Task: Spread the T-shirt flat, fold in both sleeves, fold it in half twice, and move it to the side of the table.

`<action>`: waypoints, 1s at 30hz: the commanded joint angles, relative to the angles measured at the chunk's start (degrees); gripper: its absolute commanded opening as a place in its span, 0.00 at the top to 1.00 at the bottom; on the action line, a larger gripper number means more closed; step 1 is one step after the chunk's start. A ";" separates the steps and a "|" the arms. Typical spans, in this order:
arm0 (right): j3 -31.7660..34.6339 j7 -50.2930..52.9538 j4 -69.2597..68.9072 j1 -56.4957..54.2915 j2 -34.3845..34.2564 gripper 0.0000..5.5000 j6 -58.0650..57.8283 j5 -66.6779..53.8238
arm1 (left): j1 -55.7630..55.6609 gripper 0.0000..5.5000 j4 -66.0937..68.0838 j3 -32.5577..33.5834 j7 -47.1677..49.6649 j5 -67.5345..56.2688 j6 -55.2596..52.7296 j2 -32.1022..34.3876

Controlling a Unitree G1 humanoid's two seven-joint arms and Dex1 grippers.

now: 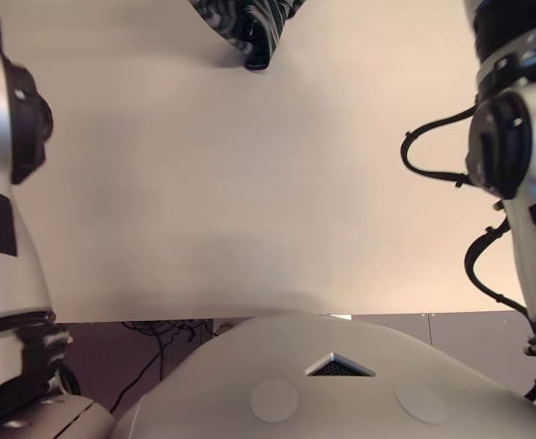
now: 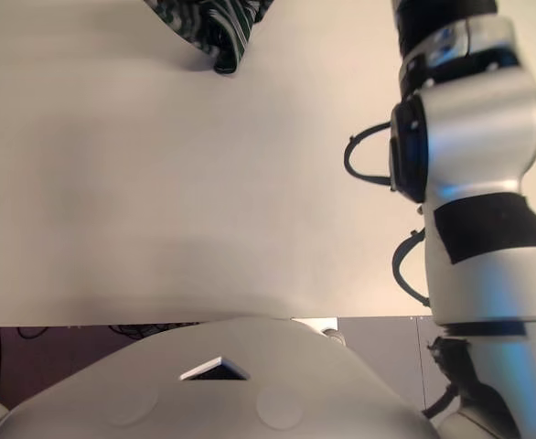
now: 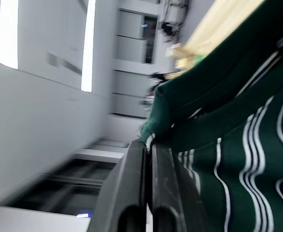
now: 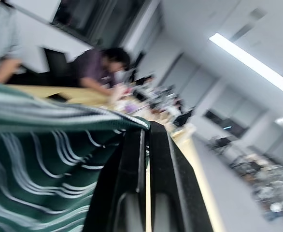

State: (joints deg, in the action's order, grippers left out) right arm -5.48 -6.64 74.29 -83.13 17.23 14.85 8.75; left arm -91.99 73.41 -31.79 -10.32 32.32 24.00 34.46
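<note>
At the top edge of the frame in the head views we see the T-shirt [image 1: 250, 27], a bunched dark green fold with wavy white stripes hanging down toward the pale surface [image 1: 250, 201]. We cannot tell whether its lowest tip touches the surface. The robot's arms stand at the left and right edges of the frame, well apart from the cloth. At the lower left, below the near edge of the surface, dark cables [image 1: 158, 346] lie on the floor.

The wrist views bring the grips close. The left end effector [image 3: 148, 145] has its fingers [image 3: 132, 193] pressed together on a hem of the shirt. The right end effector [image 4: 146, 131] likewise pinches the striped cloth. Behind them we see ceiling light strips [image 4: 250, 60] and a room of desks.
</note>
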 commanded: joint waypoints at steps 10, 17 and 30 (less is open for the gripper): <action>2.24 2.53 3.69 -9.43 3.59 1.00 -1.10 4.94 | -6.35 1.00 5.57 -4.34 7.94 12.68 1.10 -0.99; 8.17 -16.87 1.45 -2.37 2.96 1.00 2.49 -1.90 | 0.86 1.00 4.16 2.95 -4.81 4.26 13.24 2.73; 4.42 -82.46 -72.14 49.04 34.00 1.00 -42.11 -40.84 | 55.06 1.00 -77.63 23.22 -66.66 -62.22 -22.11 30.63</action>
State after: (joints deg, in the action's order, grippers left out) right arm 10.41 -66.25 37.63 -58.35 29.15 -9.54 -21.21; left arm -60.22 31.60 -11.27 -66.18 -13.12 20.05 49.67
